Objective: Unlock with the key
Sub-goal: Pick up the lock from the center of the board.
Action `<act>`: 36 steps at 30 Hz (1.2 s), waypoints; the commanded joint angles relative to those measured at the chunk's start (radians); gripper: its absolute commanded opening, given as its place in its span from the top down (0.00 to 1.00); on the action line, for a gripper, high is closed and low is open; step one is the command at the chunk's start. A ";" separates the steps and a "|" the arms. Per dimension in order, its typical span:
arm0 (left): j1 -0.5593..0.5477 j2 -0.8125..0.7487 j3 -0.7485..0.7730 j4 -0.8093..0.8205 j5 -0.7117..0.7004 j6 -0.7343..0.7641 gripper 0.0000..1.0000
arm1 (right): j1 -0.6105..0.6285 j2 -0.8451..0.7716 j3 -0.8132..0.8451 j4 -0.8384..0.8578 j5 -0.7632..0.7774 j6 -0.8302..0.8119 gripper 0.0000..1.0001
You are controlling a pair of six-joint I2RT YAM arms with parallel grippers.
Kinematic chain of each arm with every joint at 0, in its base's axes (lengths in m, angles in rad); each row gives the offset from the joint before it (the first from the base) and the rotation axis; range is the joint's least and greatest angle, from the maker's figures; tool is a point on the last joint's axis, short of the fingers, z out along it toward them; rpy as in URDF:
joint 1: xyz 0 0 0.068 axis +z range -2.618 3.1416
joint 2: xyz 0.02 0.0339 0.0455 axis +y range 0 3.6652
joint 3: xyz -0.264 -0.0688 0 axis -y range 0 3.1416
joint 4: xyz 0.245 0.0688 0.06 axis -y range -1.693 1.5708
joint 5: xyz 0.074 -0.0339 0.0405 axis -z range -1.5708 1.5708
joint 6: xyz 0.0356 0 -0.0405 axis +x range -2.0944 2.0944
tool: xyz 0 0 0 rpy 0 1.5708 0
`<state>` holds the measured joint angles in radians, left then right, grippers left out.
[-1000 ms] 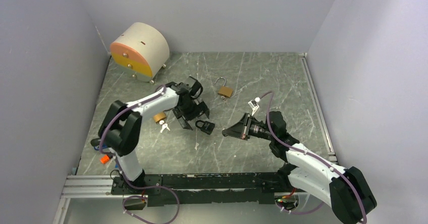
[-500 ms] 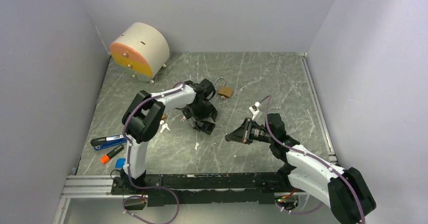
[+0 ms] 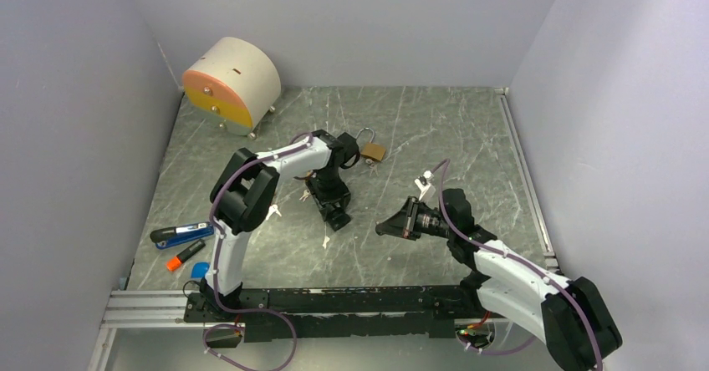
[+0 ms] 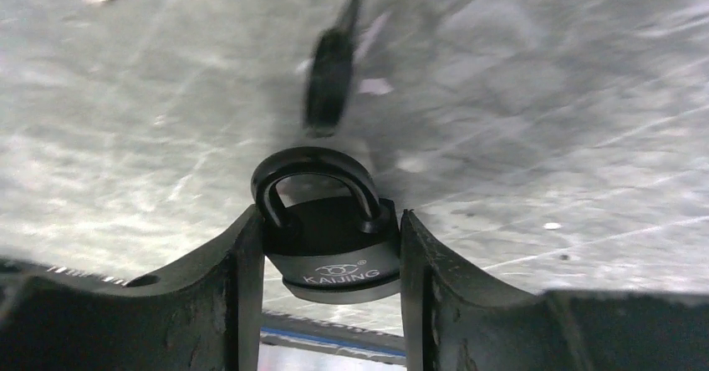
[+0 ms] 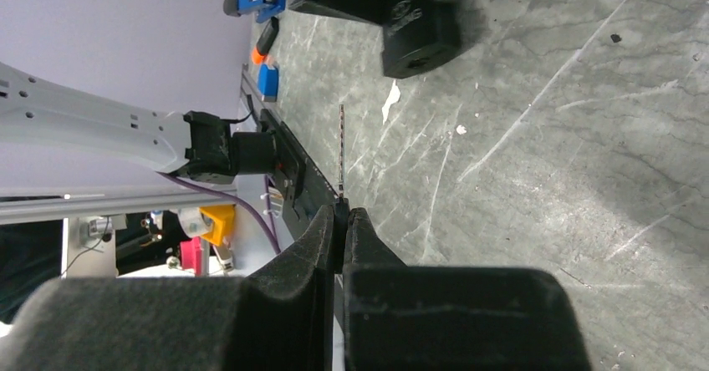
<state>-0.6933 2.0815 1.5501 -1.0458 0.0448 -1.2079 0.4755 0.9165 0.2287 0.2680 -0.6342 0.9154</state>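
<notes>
The black padlock (image 4: 330,258) has a smooth, matt dark body with pale printed lettering and a glossy black shackle. The fingers (image 4: 221,304) of the left gripper (image 4: 328,221) look like matt black plastic, scuffed and dusty along the edges. The key (image 5: 341,149) is thin bare metal with a dull shine. The table (image 3: 435,120) has a grey, marbled, stone-look top, smooth with a faint sheen and pale scratches. The second padlock (image 3: 374,151) is brass-coloured metal with a silvery shackle. The arm shells (image 3: 280,160) are glossy white plastic.
</notes>
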 commanded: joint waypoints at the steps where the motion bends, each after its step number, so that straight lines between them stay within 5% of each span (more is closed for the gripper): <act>1: -0.019 -0.034 0.073 -0.273 -0.095 0.073 0.97 | -0.003 0.023 -0.005 0.027 0.011 -0.030 1.00; 10: -0.031 -0.088 0.101 -0.557 -0.209 0.137 0.97 | -0.003 0.098 0.005 0.040 -0.025 -0.070 1.00; 20: 0.029 -0.170 0.144 -0.394 0.312 0.337 0.97 | 0.118 0.104 0.011 0.290 -0.145 0.045 1.00; 36: 0.064 -0.244 0.068 -0.293 0.457 0.293 0.97 | 0.198 0.146 0.077 0.345 -0.140 0.035 1.00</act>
<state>-0.6304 1.9163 1.6295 -1.3468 0.4278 -0.9020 0.6693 1.0416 0.2424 0.5514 -0.7662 0.9630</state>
